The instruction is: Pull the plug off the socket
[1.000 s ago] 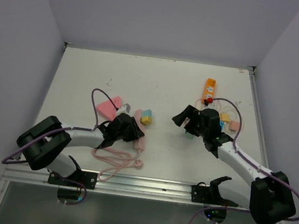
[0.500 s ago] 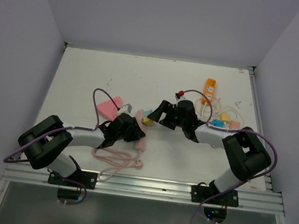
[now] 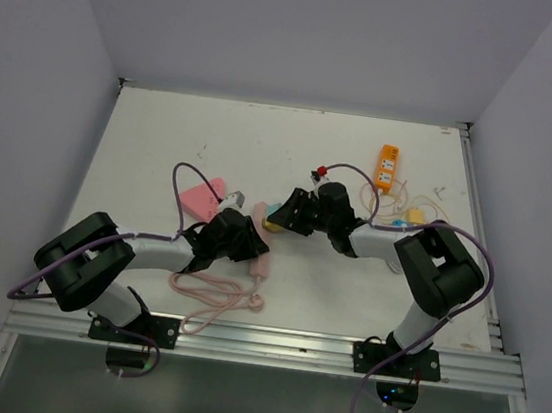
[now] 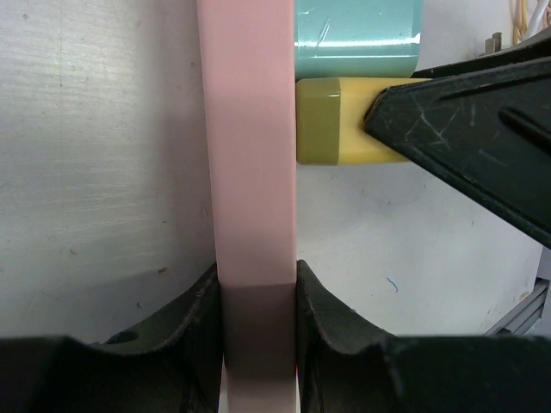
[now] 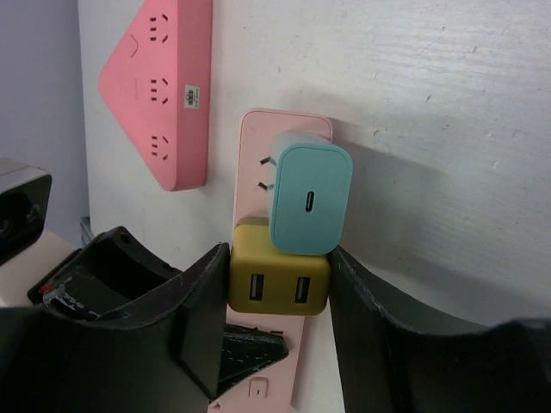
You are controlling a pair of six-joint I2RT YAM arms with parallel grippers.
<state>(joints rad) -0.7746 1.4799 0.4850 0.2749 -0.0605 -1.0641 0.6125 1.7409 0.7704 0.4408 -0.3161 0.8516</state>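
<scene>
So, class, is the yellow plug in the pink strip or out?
In. The yellow plug sits flush against the strip, with no prongs showing. The right gripper presses on both its sides.

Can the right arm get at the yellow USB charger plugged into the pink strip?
Likely yes: its fingers sit on both sides of the mustard-yellow USB charger; the teal charger beside it leaves those sides free.

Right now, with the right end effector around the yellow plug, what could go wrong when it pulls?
The teal plug sits tight against the yellow plug, so the right end effector could catch it and drag it along. The left end effector clamps the pink power strip some way from the plugs, so the strip may pivot or slip as the pull comes.
</scene>
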